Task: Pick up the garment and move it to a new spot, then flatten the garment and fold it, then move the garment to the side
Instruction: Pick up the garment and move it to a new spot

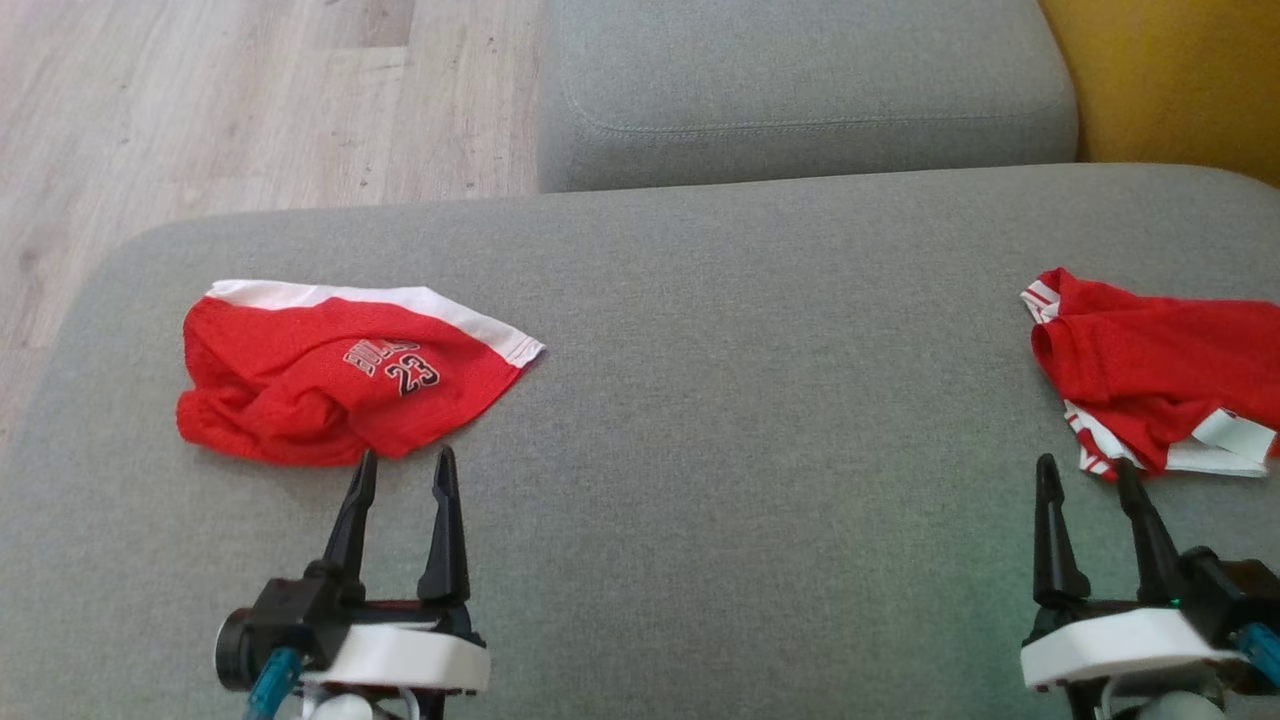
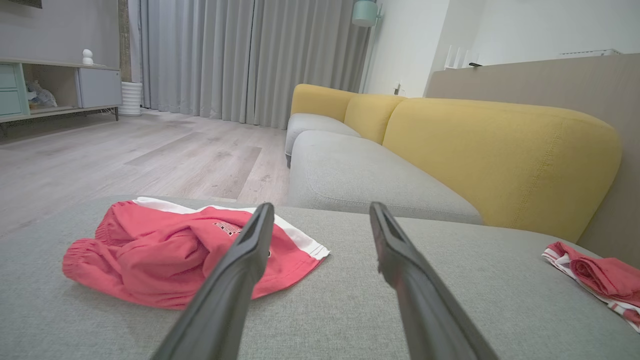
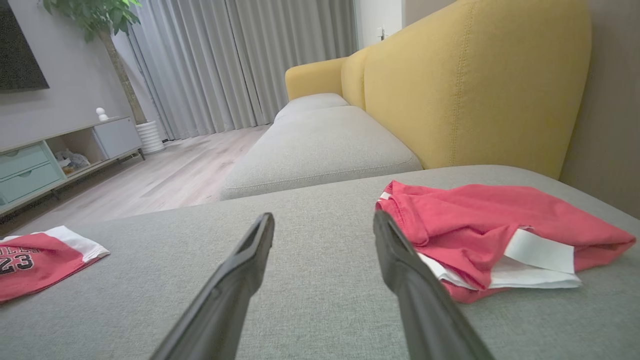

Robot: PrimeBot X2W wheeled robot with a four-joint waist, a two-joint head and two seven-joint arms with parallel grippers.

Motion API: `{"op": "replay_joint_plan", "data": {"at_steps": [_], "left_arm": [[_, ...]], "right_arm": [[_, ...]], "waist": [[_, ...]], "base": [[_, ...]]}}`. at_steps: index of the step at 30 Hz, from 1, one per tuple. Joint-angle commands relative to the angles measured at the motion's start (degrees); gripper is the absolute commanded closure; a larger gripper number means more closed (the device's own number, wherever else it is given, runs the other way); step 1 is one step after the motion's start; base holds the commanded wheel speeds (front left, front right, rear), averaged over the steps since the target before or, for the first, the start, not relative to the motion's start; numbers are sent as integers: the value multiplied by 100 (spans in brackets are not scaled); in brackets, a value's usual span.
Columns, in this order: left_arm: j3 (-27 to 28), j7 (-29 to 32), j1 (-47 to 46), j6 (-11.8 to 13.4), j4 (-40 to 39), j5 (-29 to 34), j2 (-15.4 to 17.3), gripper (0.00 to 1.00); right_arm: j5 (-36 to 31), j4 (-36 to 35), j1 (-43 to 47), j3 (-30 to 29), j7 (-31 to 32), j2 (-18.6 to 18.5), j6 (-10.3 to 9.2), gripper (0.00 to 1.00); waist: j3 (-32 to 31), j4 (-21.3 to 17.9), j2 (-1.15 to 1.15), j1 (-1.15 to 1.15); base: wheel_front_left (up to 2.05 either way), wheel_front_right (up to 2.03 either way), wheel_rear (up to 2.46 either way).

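Two red garments lie on the grey cushion (image 1: 760, 420). At the left is a crumpled red garment (image 1: 330, 375) with a white band and the number 23, also in the left wrist view (image 2: 150, 255) and at the right wrist view's left edge (image 3: 35, 262). At the right edge lies a bunched red garment (image 1: 1150, 370) with white striped trim (image 3: 490, 225) (image 2: 600, 277). My left gripper (image 1: 405, 458) (image 2: 321, 207) is open, its tips just short of the left garment's near edge. My right gripper (image 1: 1086, 465) (image 3: 323, 215) is open beside the right garment's near corner.
A second grey seat cushion (image 1: 800, 90) lies beyond the one I work on. The yellow backrest (image 1: 1170, 70) rises at the far right. Wooden floor (image 1: 200, 100) drops off past the cushion's left and far edges. The stretch of cushion between the two garments is bare.
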Motion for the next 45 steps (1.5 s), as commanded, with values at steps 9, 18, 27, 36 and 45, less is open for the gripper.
{"op": "replay_joint_plan", "data": {"at_steps": [9,18,27,36,45], "left_arm": [[248,-31,-177,35,-174,-61,11,0],[218,-31,-195,22,-148,-46,11,0],[227,-31,-230,36,-122,-31,11,0],[403,-31,-177,-1,-100,61,11,0],[439,-31,-114,-20,-92,82,11,0]], "right_arm": [[90,-163,-255,257,-98,-36,-5,0],[141,-232,-208,261,-101,-36,-5,0],[217,-216,-157,508,-101,-36,-5,0],[426,-202,-86,1056,-101,-36,-5,0],[505,-176,10,1376,-102,-36,-5,0]], "waist": [[1,-51,0,0],[-12,-9,0,0],[-23,387,0,0],[-68,1139,0,0],[-142,1671,0,0]], "base": [[0,0,0],[0,0,0],[0,0,0],[0,0,0],[0,0,0]]}}
